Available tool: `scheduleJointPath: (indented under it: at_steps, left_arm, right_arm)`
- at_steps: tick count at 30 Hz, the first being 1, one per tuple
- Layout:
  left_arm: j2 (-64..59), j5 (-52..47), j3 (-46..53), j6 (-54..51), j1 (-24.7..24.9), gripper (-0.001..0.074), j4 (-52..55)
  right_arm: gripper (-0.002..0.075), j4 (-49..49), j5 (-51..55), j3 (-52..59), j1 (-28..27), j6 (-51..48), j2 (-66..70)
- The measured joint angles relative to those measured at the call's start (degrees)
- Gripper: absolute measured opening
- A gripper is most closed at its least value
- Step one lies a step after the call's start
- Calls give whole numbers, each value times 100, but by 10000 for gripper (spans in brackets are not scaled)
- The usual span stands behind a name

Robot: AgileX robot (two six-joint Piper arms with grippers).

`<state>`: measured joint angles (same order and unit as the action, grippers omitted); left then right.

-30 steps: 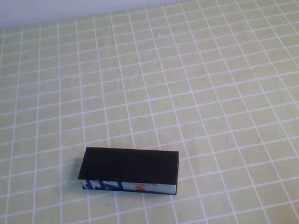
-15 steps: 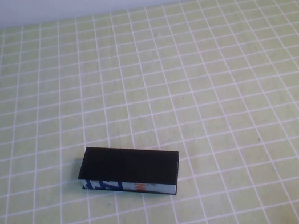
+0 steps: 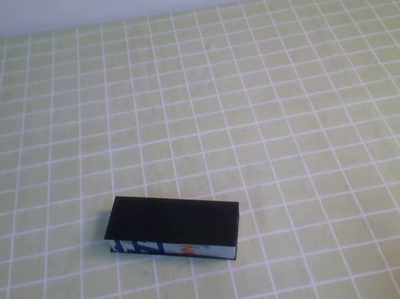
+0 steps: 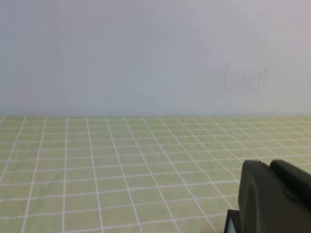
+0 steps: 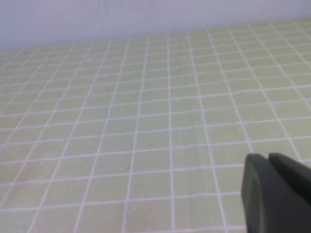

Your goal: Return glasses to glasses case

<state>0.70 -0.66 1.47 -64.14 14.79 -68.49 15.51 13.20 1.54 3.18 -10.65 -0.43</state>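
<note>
The case (image 3: 173,228) lies closed on the surface (image 3: 292,102), near the front, a bit left of centre — lid flap down, patterned side facing the robot. No glasses in sight in any view; judging by the shut lid they're prob. already inside, though that can't be confirmed.

Left claw (image 4: 274,196) shows only in its own wrist view, as a dark finger pair held together, above bare surface and looking toward the back wall (image 4: 146,53). Right claw (image 5: 277,191) likewise — fingers together, over bare surface, nothing gripped. Neither arm appears in the high view; the left looks parked back and the right is still moving, both well apart from the case.

If the step in hand is just finishing: keep both arms clear and don't nudge the case. If the lid needs checking, approach from above w/ the left arm, as the case sits on that side, and press flat on the lid rather than at an edge, so it doesn't slide on the surface.
</note>
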Motion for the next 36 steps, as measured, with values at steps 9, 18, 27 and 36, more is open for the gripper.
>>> scheduleJointPath:
  at_steps: [9, 18, 27, 36]
  left_arm:
    - [0, 3, 0, 11, 0, -2, 0]
    - [0, 3, 0, 21, 0, -2, 0]
    - [0, 3, 0, 21, 0, -2, 0]
    - [0, 3, 0, 21, 0, -2, 0]
  right_arm:
    - [-11, -875, 268, 0, -132, 689, 0]
    - [-11, -464, 684, 0, -239, 233, 0]
    - [-11, -461, 693, 0, -239, 222, 0]
    - [-11, -451, 693, 0, -239, 210, 0]
